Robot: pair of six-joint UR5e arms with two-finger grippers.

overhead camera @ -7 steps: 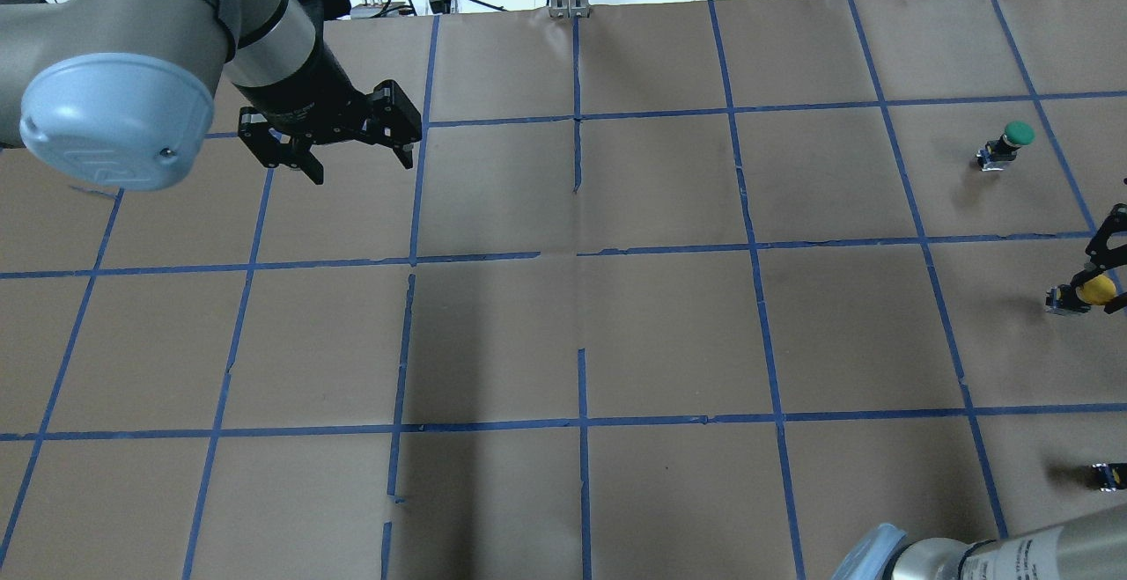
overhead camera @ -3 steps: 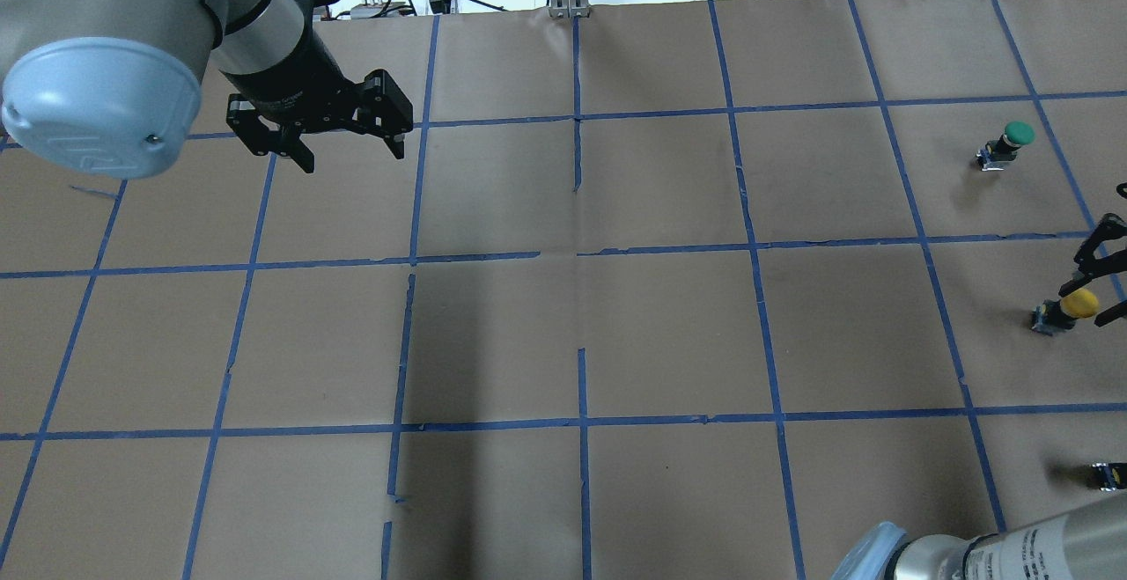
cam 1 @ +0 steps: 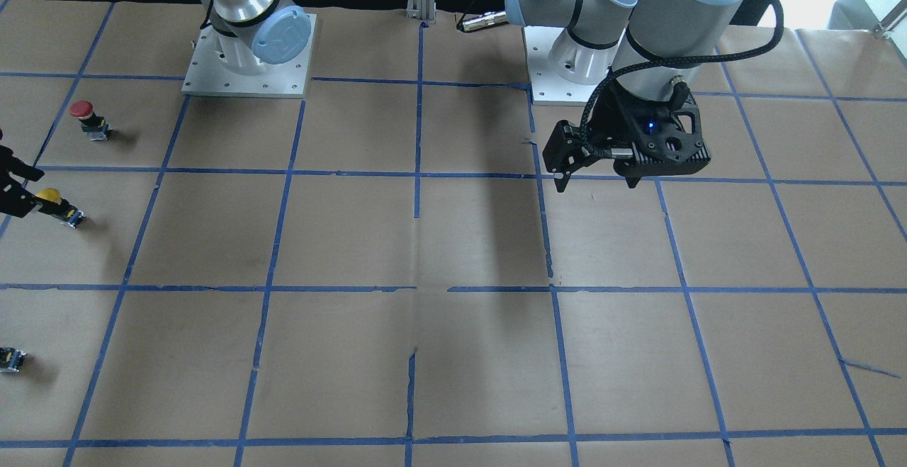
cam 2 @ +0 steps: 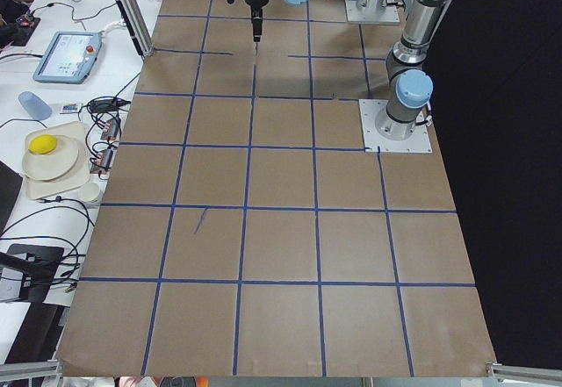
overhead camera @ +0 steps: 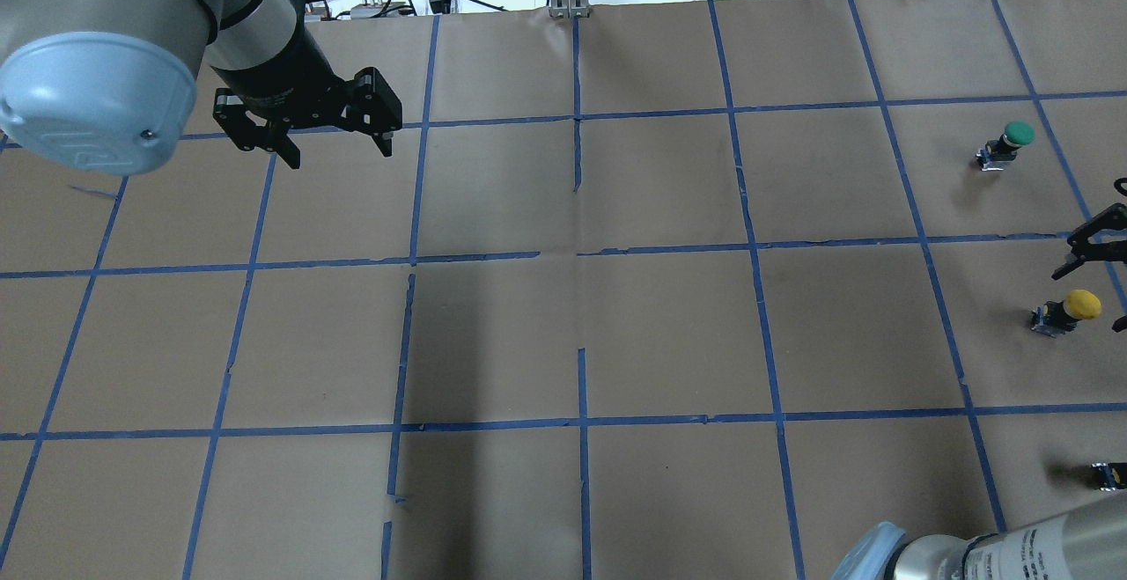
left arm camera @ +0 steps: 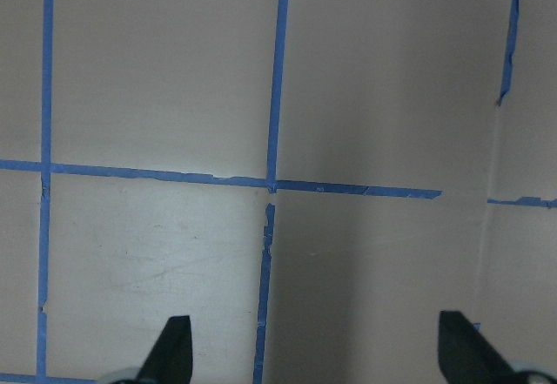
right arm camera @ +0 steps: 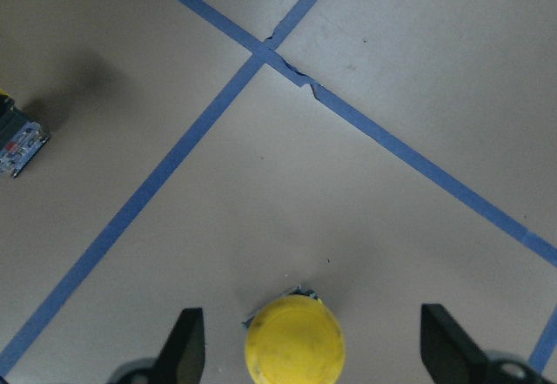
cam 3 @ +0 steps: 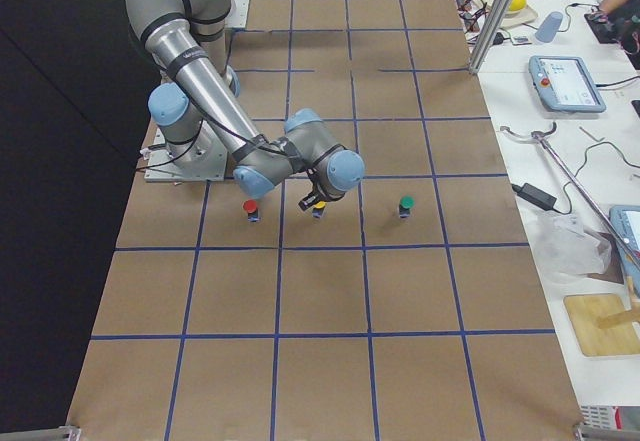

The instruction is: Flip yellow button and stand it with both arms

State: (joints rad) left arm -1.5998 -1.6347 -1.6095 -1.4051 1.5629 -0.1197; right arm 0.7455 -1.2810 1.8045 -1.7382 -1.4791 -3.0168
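Note:
The yellow button (overhead camera: 1067, 310) stands upright on the brown paper at the far right, yellow cap on top. It also shows in the front view (cam 1: 54, 202) and from straight above in the right wrist view (right arm camera: 294, 344). My right gripper (overhead camera: 1104, 288) is open and hovers just above it, one finger on each side, not touching it; the right wrist view (right arm camera: 313, 349) shows the wide gap. My left gripper (overhead camera: 338, 151) is open and empty above the far left of the table, far from the button, as the front view (cam 1: 595, 182) and left wrist view (left arm camera: 315, 347) confirm.
A green button (overhead camera: 1009, 142) stands one square beyond the yellow one. A red button (cam 1: 86, 117) stands on its other side, towards the robot. Its dark base shows near the right edge. Blue tape lines grid the paper.
My right gripper has opened and let go of the yellow button's cap, drawing back from it. The button has shifted slightly and stands free. My left gripper has moved back and to the left.

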